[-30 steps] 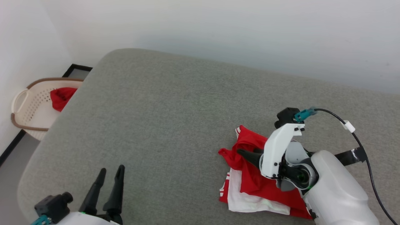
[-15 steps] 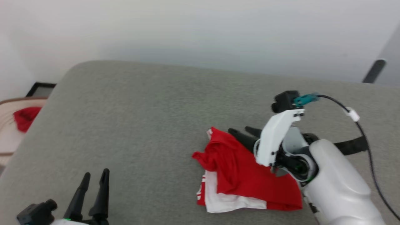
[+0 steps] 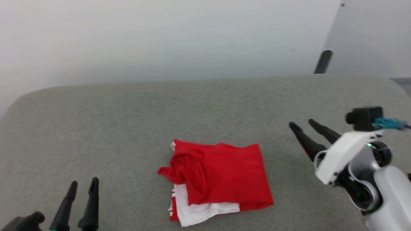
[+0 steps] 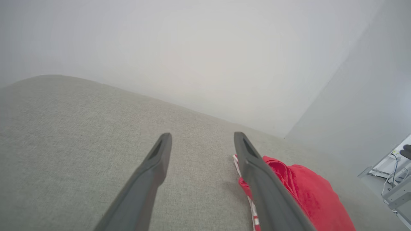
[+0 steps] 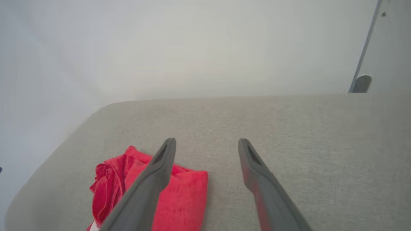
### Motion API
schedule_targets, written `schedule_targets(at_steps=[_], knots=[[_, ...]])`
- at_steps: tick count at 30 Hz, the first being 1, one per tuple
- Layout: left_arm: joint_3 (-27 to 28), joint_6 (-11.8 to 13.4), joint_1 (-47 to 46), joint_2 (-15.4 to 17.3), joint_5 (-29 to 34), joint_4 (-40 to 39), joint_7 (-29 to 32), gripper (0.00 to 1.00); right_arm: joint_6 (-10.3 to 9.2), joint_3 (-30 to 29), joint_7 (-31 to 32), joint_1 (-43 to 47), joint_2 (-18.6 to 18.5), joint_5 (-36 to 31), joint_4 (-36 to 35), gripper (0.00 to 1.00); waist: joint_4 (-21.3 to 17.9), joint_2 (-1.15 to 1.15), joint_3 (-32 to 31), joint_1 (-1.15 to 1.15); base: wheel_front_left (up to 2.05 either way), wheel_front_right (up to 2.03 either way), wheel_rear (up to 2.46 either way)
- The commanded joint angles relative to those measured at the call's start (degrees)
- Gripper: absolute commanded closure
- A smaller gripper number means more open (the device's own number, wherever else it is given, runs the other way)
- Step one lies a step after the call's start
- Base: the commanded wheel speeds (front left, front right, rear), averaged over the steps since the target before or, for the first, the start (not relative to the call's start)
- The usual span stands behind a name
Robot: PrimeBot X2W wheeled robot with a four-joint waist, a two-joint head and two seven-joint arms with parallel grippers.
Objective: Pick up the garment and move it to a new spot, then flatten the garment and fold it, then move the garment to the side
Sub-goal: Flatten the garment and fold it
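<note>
The garment [image 3: 218,179], a red jersey with a white sleeve showing underneath, lies folded into a rough rectangle on the grey cushioned surface [image 3: 128,122] near the middle front. My right gripper [image 3: 301,124] hovers open to the garment's right, apart from it, with nothing between its fingers. My left gripper [image 3: 84,183] stands open at the lower left, well clear of the cloth. In the left wrist view the garment [image 4: 305,189] shows behind the right-hand finger. The right wrist view shows the garment [image 5: 183,199] low on the left, past my open right gripper [image 5: 207,141].
A pale wall runs behind the surface. A dark upright post [image 3: 322,61] stands at the back right by a grey panel. White furniture and cables [image 4: 396,173] show at the far right of the left wrist view.
The right gripper has let go of the garment and drawn away to the right. The head camera has swung right, so the basket has left the picture. The garment now lies flatter.
</note>
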Motion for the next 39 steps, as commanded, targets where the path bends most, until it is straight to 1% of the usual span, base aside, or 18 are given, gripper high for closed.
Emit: schedule_targets(at_steps=[1, 5, 11, 14, 18, 24, 29, 39], knots=[[0.4, -0.2, 0.8, 0.2, 0.6, -0.3, 0.1, 0.00, 0.00, -0.1, -1.5, 1.5, -0.9, -0.3, -1.1, 0.00, -2.7, 0.00, -0.7, 0.00, 0.00, 0.00, 0.00], [1.3, -0.2, 1.5, 0.3, 1.5, -0.8, 0.1, 0.00, 0.00, -0.5, -7.0, 4.6, -3.7, -1.0, -4.0, 0.00, -4.3, 0.00, -1.0, 0.00, 0.00, 0.00, 0.00], [2.9, -0.2, 2.4, 0.2, 2.7, -1.5, 0.1, 0.00, 0.00, -1.9, -16.0, 9.0, -7.6, -3.7, -5.5, 0.00, -5.4, 0.00, -1.6, 0.00, 0.00, 0.00, 0.00], [4.2, -0.2, 3.1, -0.1, 4.0, -1.9, 0.1, 0.00, 0.00, -3.3, -20.0, 11.2, -8.9, -6.0, -5.0, 0.00, -5.6, 0.00, -2.0, 0.00, 0.00, 0.00, 0.00], [6.4, -0.2, 3.7, -0.8, 5.3, -2.7, 0.1, 0.00, 0.00, -5.6, -23.2, 14.1, -9.1, -8.2, -4.3, 0.00, -5.4, 0.00, -2.4, 0.00, 0.00, 0.00, 0.00], [9.2, -0.2, 4.8, -1.3, 6.8, -3.8, 0.1, 0.00, 0.00, -8.9, -25.0, 18.0, -8.6, -10.9, -4.8, 0.00, -4.8, 0.00, -3.1, 0.00, 0.00, 0.00, 0.00], [11.4, -0.2, 5.9, -2.0, 8.3, -4.5, 0.1, 0.00, 0.00, -11.9, -25.8, 20.6, -7.4, -12.6, -5.8, 0.00, -3.9, 0.00, -3.7, 0.00, 0.00, 0.00, 0.00], [12.6, -0.2, 6.7, -2.9, 9.2, -5.8, 0.1, 0.00, 0.00, -14.2, -24.6, 23.2, -5.8, -14.3, -7.9, 0.00, -2.3, 0.00, -4.7, 0.00, 0.00, 0.00, 0.00]])
